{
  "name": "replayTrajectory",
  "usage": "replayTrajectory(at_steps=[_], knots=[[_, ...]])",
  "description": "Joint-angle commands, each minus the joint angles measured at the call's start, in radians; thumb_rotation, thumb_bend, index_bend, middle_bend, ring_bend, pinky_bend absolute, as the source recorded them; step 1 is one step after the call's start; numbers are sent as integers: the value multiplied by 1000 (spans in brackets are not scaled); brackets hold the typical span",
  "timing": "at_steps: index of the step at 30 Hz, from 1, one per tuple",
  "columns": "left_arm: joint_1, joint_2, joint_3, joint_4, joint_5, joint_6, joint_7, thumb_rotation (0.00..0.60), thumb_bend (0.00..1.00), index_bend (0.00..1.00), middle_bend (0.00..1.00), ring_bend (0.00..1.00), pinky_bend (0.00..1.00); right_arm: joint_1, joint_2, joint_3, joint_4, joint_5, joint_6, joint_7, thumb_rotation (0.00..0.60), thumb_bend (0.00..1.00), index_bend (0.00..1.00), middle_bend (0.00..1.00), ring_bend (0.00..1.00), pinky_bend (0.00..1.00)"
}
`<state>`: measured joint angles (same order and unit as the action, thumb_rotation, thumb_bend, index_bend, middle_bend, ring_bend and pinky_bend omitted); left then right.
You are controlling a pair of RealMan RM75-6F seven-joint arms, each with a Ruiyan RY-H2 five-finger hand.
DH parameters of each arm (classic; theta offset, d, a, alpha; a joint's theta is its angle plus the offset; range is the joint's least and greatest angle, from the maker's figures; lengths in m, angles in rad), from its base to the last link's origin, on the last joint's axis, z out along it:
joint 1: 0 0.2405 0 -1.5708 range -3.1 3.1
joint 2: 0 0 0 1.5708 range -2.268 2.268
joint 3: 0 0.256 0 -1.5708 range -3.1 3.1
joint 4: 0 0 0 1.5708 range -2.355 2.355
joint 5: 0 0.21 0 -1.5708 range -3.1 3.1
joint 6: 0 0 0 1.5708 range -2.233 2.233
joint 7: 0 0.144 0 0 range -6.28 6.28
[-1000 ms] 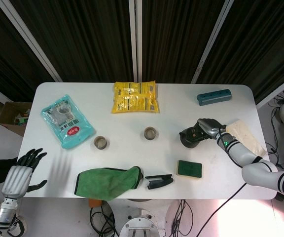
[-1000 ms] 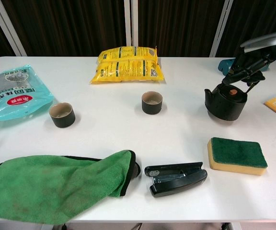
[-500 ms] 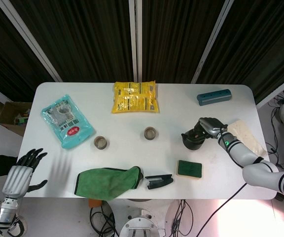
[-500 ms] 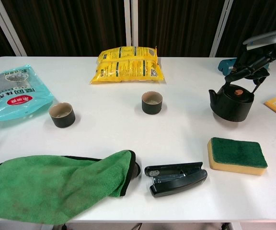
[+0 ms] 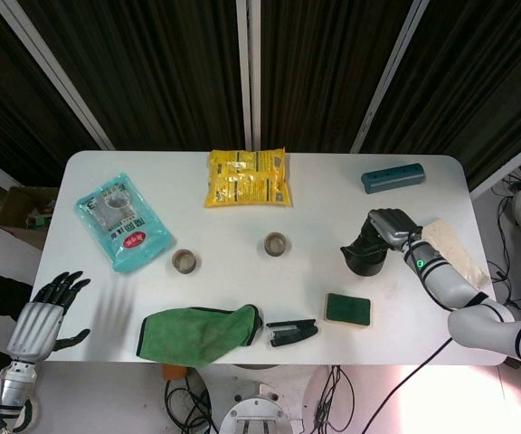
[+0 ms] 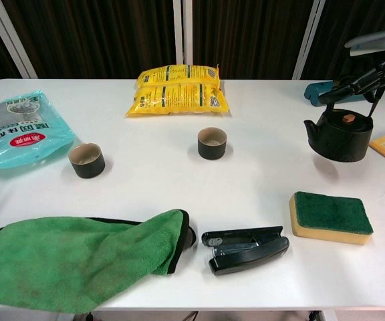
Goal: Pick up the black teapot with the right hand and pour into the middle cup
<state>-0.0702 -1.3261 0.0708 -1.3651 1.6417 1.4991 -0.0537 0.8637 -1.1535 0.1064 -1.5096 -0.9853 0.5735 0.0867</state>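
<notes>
Both arms are silver-grey with black joint bands, the right arm (image 5: 478, 312) carrying a green indicator light near the wrist; the left hand (image 5: 39, 316) and right hand (image 5: 389, 224) combine silver-grey backs with black fingers.

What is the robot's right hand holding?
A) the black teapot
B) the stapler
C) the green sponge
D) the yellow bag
A: the right hand grips the black teapot by its handle, and the chest view shows the pot lifted off the table with its shadow underneath; the sponge, stapler and yellow bag all lie untouched.
</notes>
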Motion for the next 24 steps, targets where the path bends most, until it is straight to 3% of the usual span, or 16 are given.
replayTrajectory(at_steps=[1,10,19,24], knots=[[0,0,0,1,0,0,0,600,129,173,88,73,217,-11,0,3,-2,-18,24,-11,342,176,1000,1000,938,694],[-1,-6,1,6,0,-2,-2,600,129,173,88,73,217,-33,0,13,-11,-58,73,-27,344,187,1000,1000,965,731],[1,-8,2,14,-2,0,-9,600,130,173,88,73,217,-51,-11,22,-8,-96,102,-25,397,309,1000,1000,969,741],[2,-10,4,19,-3,0,-13,600,129,173,88,74,217,-58,-13,27,-7,-113,106,-17,424,314,1000,1000,972,745]])
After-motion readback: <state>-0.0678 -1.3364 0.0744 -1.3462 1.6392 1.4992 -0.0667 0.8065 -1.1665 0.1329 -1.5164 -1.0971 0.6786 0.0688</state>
